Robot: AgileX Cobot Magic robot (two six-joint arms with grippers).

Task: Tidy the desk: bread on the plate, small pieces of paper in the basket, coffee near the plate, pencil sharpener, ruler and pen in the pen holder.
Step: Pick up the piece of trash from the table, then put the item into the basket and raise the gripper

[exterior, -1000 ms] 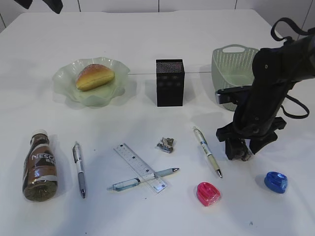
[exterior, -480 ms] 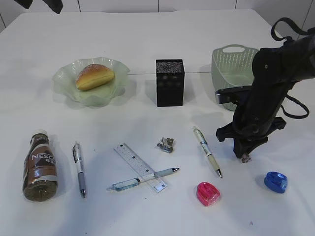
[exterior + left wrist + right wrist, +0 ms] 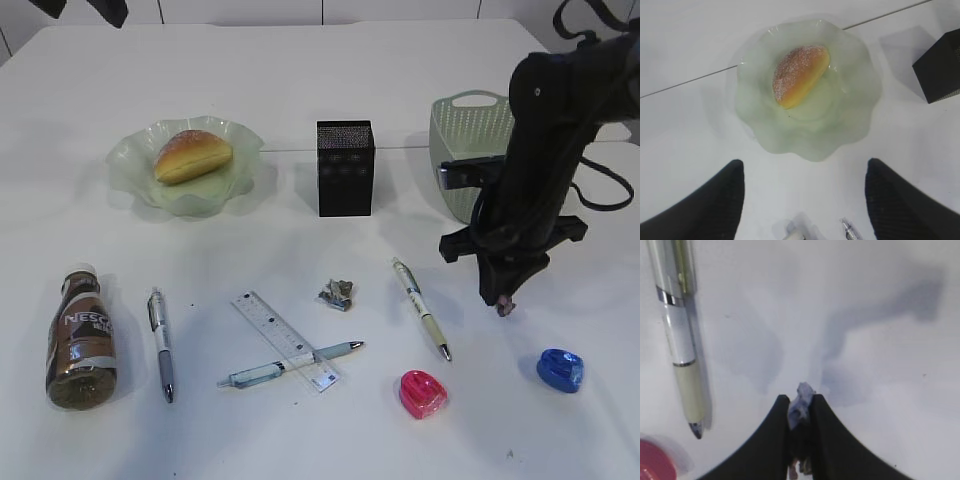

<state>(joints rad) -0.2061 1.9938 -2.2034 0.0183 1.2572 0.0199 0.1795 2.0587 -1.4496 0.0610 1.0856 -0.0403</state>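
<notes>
Between the right gripper's [image 3: 800,412] closed fingers [image 3: 771,440] sits a paper scrap [image 3: 799,410], lifted clear of the table [image 3: 300,100] just right of a pen [image 3: 421,306] and in front of the basket [image 3: 470,150]. It looks crumpled, almost weightless and soft, so a light pinch across its bulk should hold it; the likelier trouble is that it clings to the pads or slips out through a loose corner, since only a small tip shows past the fingers. A second scrap [image 3: 338,293] lies near the ruler [image 3: 283,338] and would probably take the same grip across its widest fold. The right wrist view shows the pinch itself and the pen tip close by, which the exterior view gives only as a speck under the arm. The exterior view alone shows the basket, bottle [image 3: 79,338] and both sharpeners [image 3: 422,392]. The left wrist view shows the left gripper [image 3: 802,200] open, well above the plate [image 3: 760,135] with the bread [image 3: 800,75] on it.
</notes>
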